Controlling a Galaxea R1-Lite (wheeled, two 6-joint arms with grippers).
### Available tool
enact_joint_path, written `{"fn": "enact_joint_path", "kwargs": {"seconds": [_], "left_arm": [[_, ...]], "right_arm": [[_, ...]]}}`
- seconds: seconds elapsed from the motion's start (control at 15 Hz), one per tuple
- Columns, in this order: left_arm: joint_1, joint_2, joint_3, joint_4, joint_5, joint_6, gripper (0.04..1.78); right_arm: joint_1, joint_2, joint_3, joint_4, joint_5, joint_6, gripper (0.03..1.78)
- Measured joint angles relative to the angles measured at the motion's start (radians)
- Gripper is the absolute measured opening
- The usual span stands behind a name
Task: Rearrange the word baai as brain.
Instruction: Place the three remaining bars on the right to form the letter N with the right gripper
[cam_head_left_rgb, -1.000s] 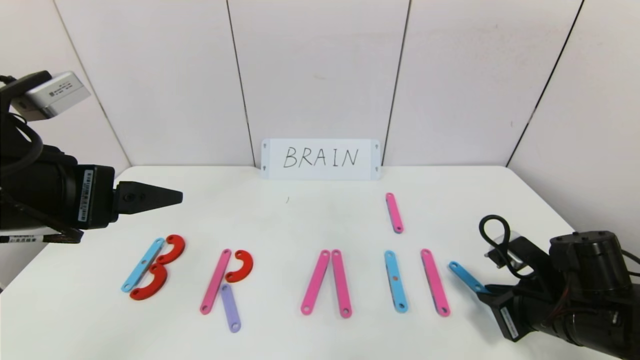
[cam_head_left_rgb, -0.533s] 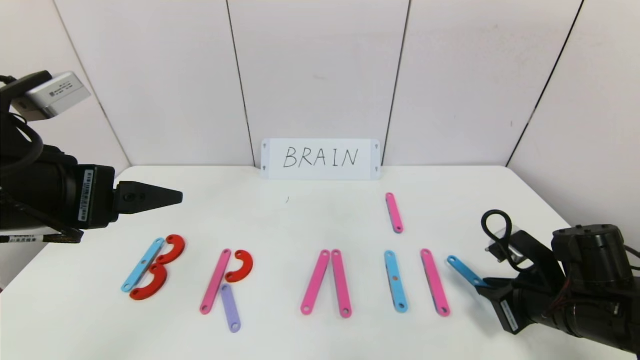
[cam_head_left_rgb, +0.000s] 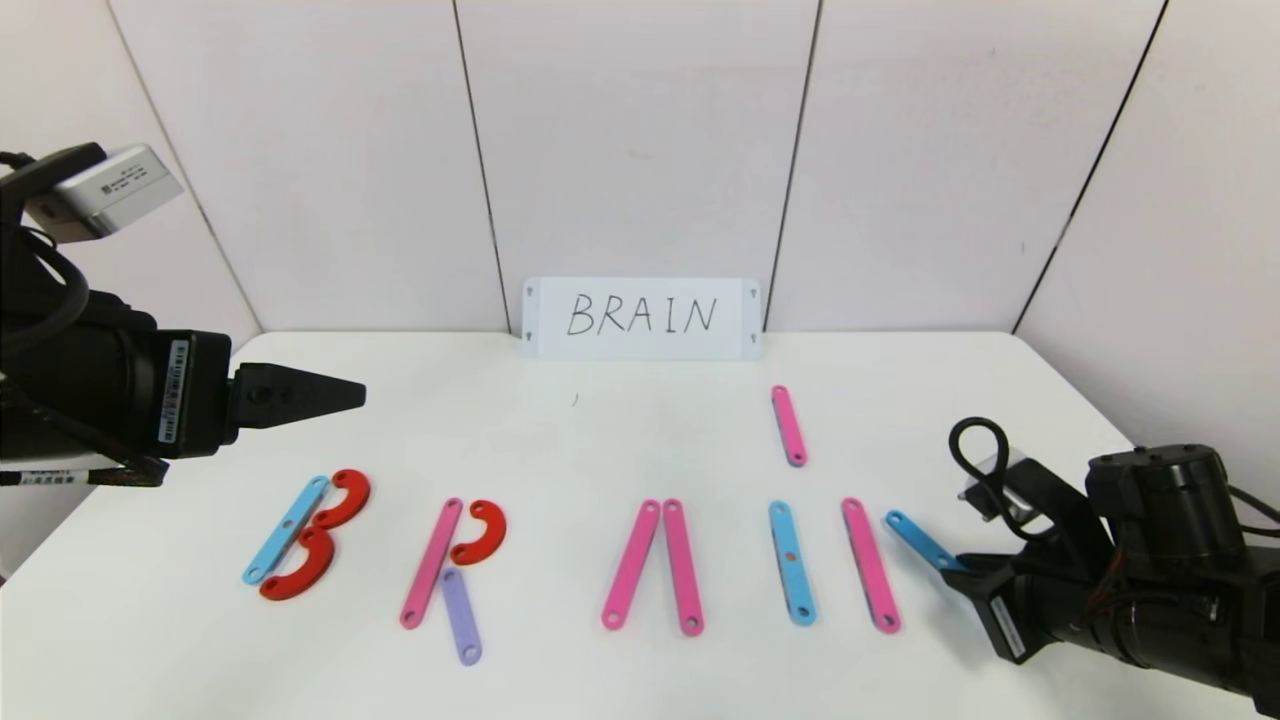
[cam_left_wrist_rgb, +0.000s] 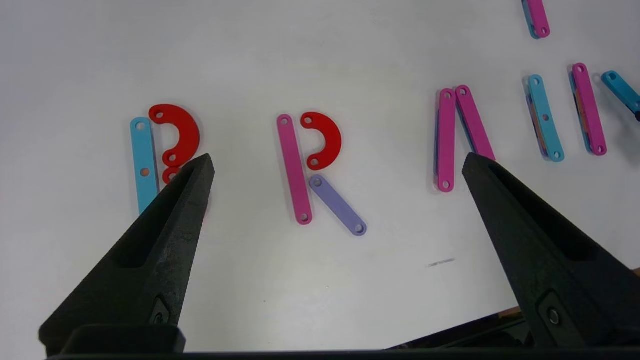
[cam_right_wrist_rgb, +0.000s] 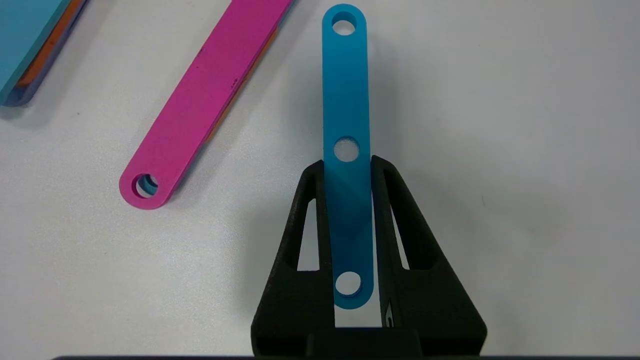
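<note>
From the head view we see the right pincer (cam_head_left_rgb: 962, 575) low at the counter's (cam_head_left_rgb: 600, 430) right side, a flat blue hole-ended plastic strip (cam_head_left_rgb: 915, 541) slanting out of it just beside the long pink plastic strip (cam_head_left_rgb: 870, 564). Only the right wrist view shows the grip: both fingers (cam_right_wrist_rgb: 310, 200) clenched on that blue strip's edges. The left pincer (cam_left_wrist_rgb: 337, 167) hangs released above the blue-and-red strip-built B (cam_head_left_rgb: 305, 536), its spread plain only in the left wrist view.
</note>
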Motion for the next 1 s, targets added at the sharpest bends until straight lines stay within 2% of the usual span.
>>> {"fn": "enact_joint_path", "kwargs": {"seconds": [1.0], "left_arm": [[0.001,0.000,-0.002,0.000,0.000,0.000,1.74]], "right_arm": [[0.033,0.046,-0.038,-0.001,-0.011,0.012,0.27]]}}
